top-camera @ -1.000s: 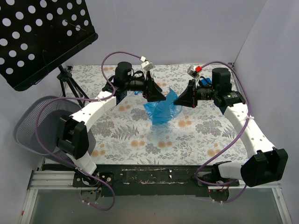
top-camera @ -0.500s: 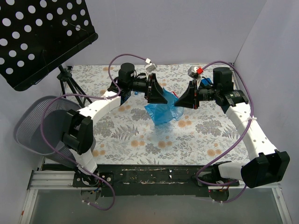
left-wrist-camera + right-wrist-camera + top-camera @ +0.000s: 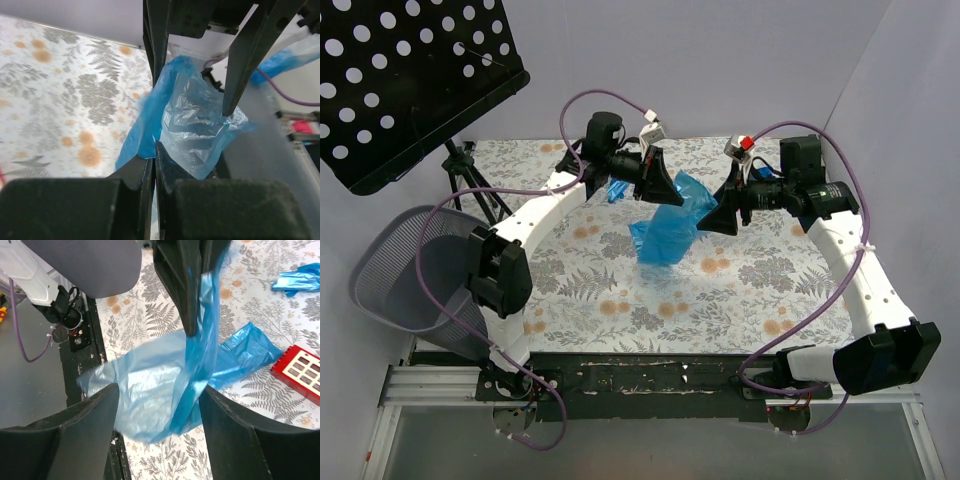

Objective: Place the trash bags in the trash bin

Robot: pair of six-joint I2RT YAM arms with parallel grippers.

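Note:
The blue trash bag [image 3: 665,235] hangs above the middle of the flowered table. My left gripper [image 3: 665,190] is shut on its upper edge. In the left wrist view the film [image 3: 192,125] bunches out from between the closed fingertips of the left gripper [image 3: 154,152]. My right gripper [image 3: 725,210] faces it from the right and is open. Seen from the right wrist, the bag [image 3: 150,385] dangles between the spread jaws of the right gripper [image 3: 159,390]. The grey mesh trash bin [image 3: 400,270] lies tilted at the table's left edge, far from both grippers.
A second crumpled piece of blue film [image 3: 617,190] [image 3: 300,280] lies on the table behind the left gripper. A red toy block [image 3: 300,372] rests behind the bag. A black perforated music stand [image 3: 410,80] on a tripod fills the back left corner.
The left gripper has shut on the bag. The right gripper has opened and let go of the bag.

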